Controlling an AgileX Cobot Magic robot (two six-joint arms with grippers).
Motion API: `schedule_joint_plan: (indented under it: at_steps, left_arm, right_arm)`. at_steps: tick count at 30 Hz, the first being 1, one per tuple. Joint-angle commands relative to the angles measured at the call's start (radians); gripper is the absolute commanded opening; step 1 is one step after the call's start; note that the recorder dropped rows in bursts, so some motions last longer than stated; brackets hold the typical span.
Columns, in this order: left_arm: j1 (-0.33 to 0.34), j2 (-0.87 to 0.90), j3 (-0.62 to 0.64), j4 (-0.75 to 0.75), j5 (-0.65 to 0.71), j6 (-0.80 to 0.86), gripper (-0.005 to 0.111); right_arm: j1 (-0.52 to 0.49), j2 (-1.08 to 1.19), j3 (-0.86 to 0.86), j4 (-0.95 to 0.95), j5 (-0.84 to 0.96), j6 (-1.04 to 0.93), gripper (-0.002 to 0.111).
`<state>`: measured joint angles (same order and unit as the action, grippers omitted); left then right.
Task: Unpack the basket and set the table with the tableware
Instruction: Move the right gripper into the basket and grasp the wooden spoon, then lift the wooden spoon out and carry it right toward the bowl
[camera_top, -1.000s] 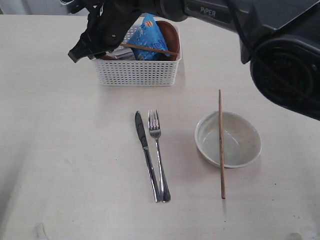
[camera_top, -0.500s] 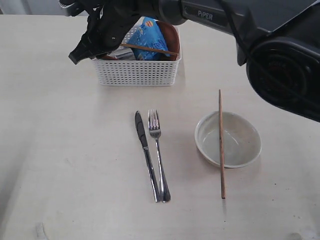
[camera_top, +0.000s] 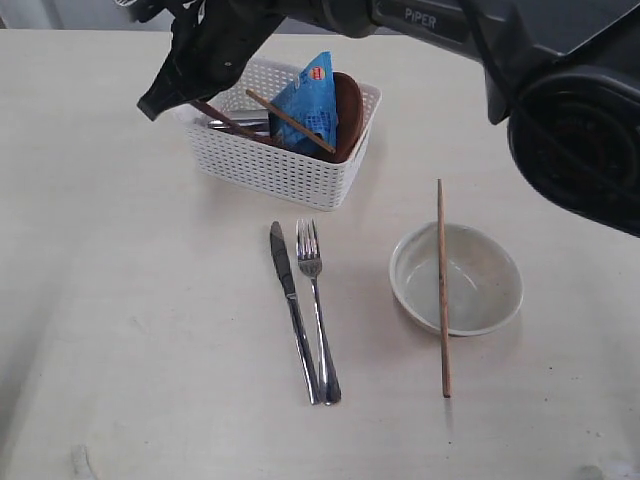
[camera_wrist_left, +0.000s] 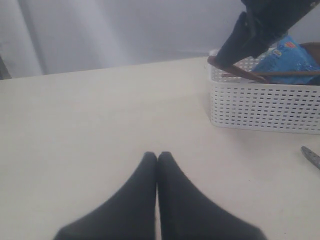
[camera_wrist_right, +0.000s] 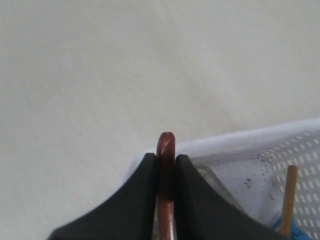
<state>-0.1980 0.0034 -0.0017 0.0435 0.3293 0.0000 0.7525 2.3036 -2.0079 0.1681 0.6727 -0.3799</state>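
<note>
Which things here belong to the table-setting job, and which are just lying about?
Job in hand:
basket
knife
fork
bowl
chopstick lying across the bowl
second chopstick in the basket
wooden spoon, clamped in the right end effector
brown plate in the basket

Just lying about:
blue snack packet in the basket
</note>
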Motion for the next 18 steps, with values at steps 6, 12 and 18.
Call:
schedule_joint_plan:
  at_steps: [6, 12, 18]
  left_arm:
    - [0.002, -0.003, 0.002, 0.005, -0.003, 0.000, 0.000]
    - [0.002, -0.003, 0.002, 0.005, -0.003, 0.000, 0.000]
    - [0.002, -0.003, 0.002, 0.005, -0.003, 0.000, 0.000]
  right_arm:
    - [-0.001, -0.086, -0.004, -0.016, -0.001, -0.014, -0.001]
    - [-0.001, -0.177, -0.004, 0.007, -0.001, -0.014, -0.001]
    - [-0.003, -0.330, -0.002, -0.016, 0.050, 0.075, -0.001]
